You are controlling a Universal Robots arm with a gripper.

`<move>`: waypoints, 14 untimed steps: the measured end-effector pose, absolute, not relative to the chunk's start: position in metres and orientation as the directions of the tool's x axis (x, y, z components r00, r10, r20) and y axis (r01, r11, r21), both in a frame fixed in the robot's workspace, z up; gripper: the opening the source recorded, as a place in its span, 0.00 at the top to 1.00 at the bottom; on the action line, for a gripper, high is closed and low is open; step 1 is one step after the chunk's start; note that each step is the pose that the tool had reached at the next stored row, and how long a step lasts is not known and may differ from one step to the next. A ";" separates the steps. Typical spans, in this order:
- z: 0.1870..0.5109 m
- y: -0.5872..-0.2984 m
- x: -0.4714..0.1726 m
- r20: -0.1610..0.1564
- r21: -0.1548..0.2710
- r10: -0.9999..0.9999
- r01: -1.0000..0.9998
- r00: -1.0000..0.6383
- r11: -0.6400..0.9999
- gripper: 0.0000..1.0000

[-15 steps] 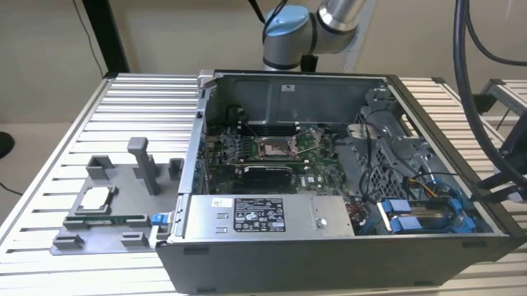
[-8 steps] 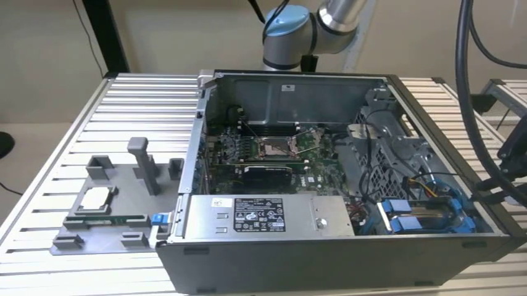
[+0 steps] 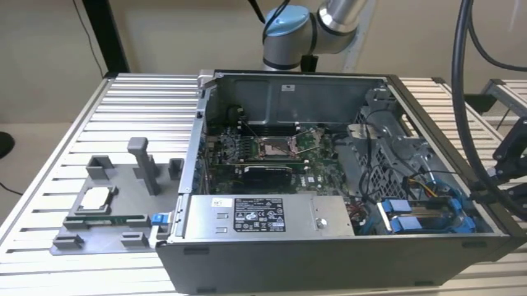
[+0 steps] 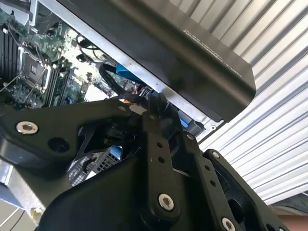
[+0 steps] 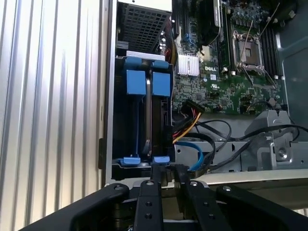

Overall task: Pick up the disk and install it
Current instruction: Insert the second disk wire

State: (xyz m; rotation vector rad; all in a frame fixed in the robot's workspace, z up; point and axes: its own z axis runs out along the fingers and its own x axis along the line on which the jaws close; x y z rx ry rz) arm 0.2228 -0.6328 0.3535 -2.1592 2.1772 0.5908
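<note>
Grey computer case [image 3: 329, 259] lies open on the slatted table [image 3: 132, 111]. Inside, in the drive bay at its corner, the disk [image 5: 155, 115] stands edge-on in its blue carrier, apparently seated already. The gripper [image 5: 166, 175] sits at the carrier's end; it is not gripping.

Your table [image 3: 123, 111]: ribbed metal slats | on it: open computer case [image 3: 329, 259] | grey holder tray [image 3: 99, 237] (beside the case)
</note>
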 end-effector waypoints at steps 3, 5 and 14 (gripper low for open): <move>0.354 -0.633 0.224 -0.280 0.251 -0.959 -0.967 -0.044 -0.029 0.00; 0.355 -0.634 0.226 -0.287 0.252 -0.957 -0.967 -0.043 -0.032 0.00; 0.355 -0.637 0.230 -0.288 0.254 -0.957 -0.966 -0.024 -0.052 0.00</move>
